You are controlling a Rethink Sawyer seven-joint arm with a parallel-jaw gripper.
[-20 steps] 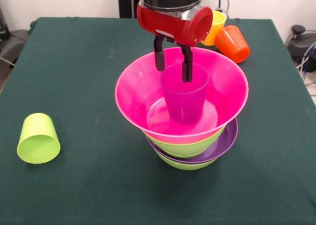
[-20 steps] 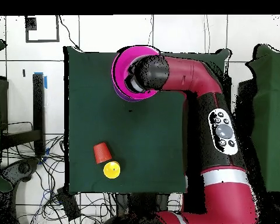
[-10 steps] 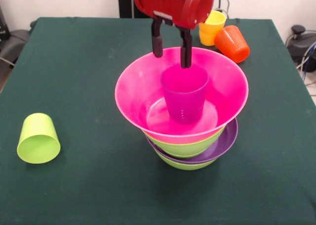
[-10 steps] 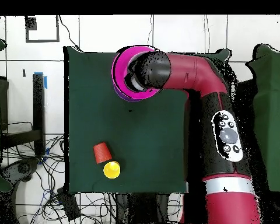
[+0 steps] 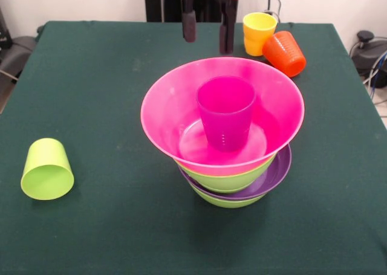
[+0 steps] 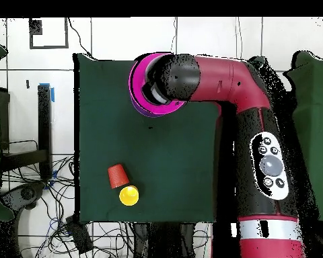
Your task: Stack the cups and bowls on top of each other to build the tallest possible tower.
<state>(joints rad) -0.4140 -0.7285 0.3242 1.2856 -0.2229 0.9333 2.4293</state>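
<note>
My gripper (image 5: 207, 32) hangs top centre, fingers apart, empty — translucent purple plastic cup (image 5: 225, 112) stands upright in the wide pink bowl (image 5: 163, 115), adding tower height.

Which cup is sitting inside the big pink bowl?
The purple cup. It stands upright in the pink bowl on top of the stack. The lime green cup, yellow cup and orange cup are all on the table.

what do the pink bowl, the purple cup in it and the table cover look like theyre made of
Pink bowl: likely glossy plastic; its wall carries soft highlights and a thin even rim.
Purple cup: apparently translucent plastic; it glows like the bowl around it.
Table cover: probably dark green felt or cloth, matte with no reflections.
</note>
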